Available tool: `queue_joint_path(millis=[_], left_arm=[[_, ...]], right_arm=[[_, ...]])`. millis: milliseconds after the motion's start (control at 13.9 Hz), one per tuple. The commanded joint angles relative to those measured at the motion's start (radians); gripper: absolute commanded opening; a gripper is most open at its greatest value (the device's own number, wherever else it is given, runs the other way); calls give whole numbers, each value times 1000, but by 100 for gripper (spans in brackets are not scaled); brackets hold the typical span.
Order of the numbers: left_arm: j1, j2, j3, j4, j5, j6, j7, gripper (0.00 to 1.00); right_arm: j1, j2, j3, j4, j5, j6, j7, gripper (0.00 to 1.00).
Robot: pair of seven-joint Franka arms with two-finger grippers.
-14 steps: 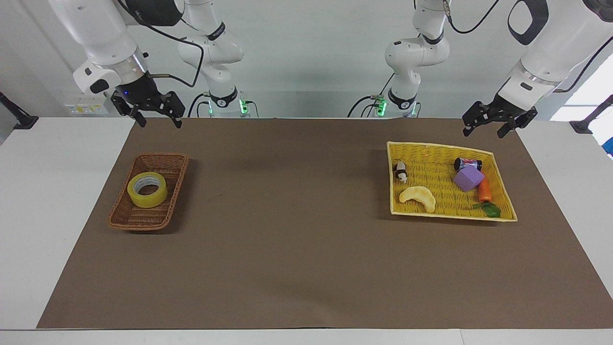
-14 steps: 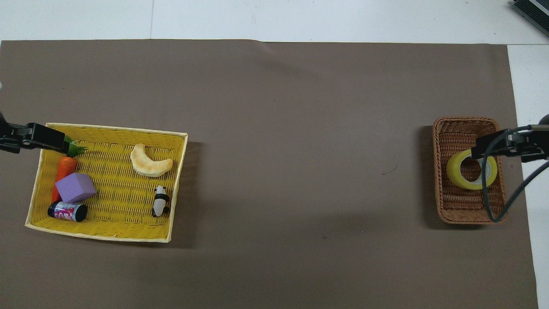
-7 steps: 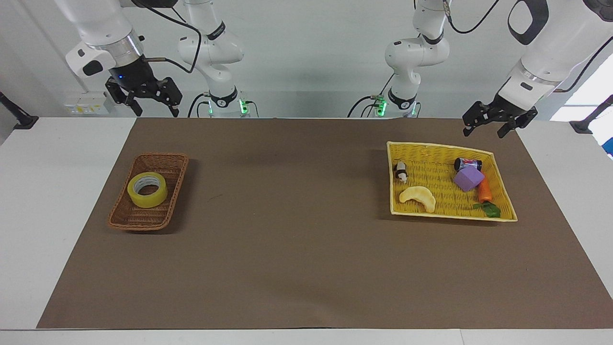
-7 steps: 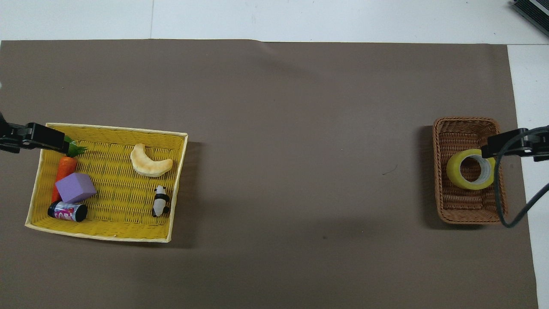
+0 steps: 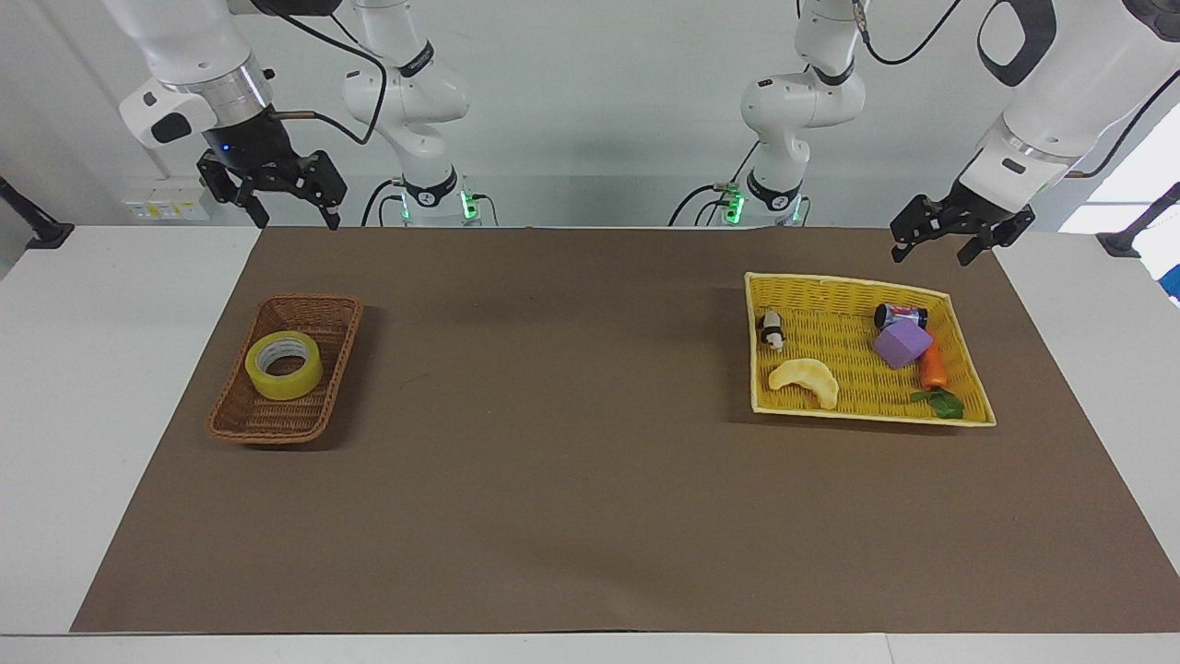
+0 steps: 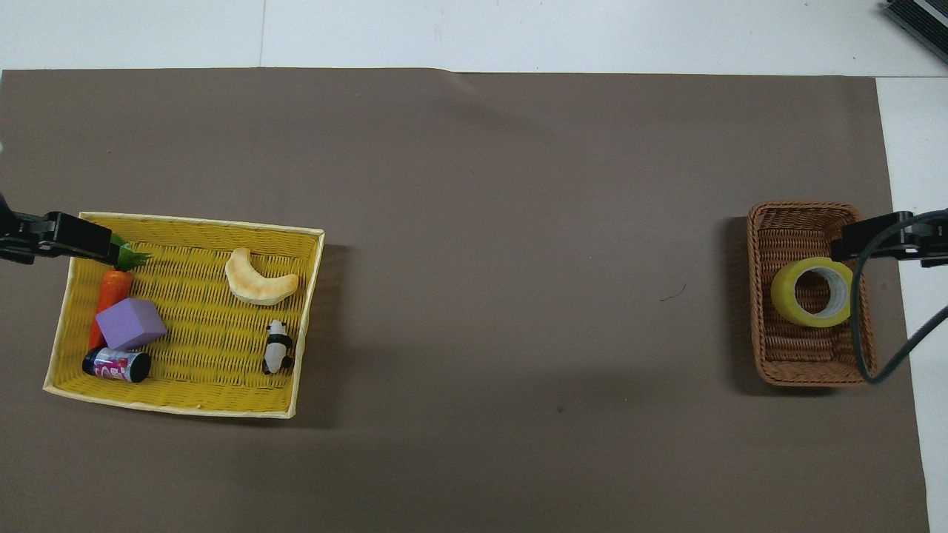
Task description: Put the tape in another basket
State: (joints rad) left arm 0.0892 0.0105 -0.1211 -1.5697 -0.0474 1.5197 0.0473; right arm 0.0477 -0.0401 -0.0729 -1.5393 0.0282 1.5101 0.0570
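The brown mat (image 5: 590, 433) is covering most of the table, and on it the yellow woven tray (image 5: 830, 288) is sitting toward the left arm's end, holding a purple block (image 5: 902, 344), a carrot (image 5: 933, 367), a pale crescent piece (image 5: 806, 379), a small can (image 5: 900, 315) and a panda figure (image 5: 772, 330). Toward the right arm's end the wicker basket (image 5: 277, 426) is sitting with the tape (image 5: 284, 365) lying flat inside it, core facing up, nothing touching it. Judging by this layout, the move is looking finished: the tape is resting in the small basket, well apart from the tray, and what seems left is only for the arms to settle. The right gripper (image 5: 293, 219) is hanging high above the basket's end of the mat, clear of the basket, its fingers spread apart and carrying nothing. The left gripper (image 5: 931, 250) is waiting above the tray's corner by the carrot's leaves, fingers likewise apart and empty. Compared with a second earlier, the right gripper is standing higher and a little more toward the table's end, and in the overhead view its tip is no longer overlapping the tape but only the basket's rim; the tape, both containers and the left gripper are showing no shift.
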Motion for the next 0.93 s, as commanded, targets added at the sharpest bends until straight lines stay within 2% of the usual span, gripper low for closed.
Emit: queue_joint_path(millis=[0, 287, 359, 502, 861], left_arm=[[14, -1, -9, 16, 11, -19, 8, 100], [14, -1, -9, 17, 11, -21, 14, 100], [12, -12, -9, 25, 3, -12, 10, 100], [12, -85, -12, 20, 1, -30, 8, 100], [15, -96, -6, 20, 4, -61, 8, 100]], right_arm=[[-17, 0, 1, -2, -1, 6, 17, 100], [-35, -3, 1, -5, -4, -2, 18, 100], [-35, -3, 1, -5, -7, 5, 15, 100], [-22, -1, 4, 5, -60, 1, 6, 100], [-22, -9, 16, 8, -56, -4, 7, 100]])
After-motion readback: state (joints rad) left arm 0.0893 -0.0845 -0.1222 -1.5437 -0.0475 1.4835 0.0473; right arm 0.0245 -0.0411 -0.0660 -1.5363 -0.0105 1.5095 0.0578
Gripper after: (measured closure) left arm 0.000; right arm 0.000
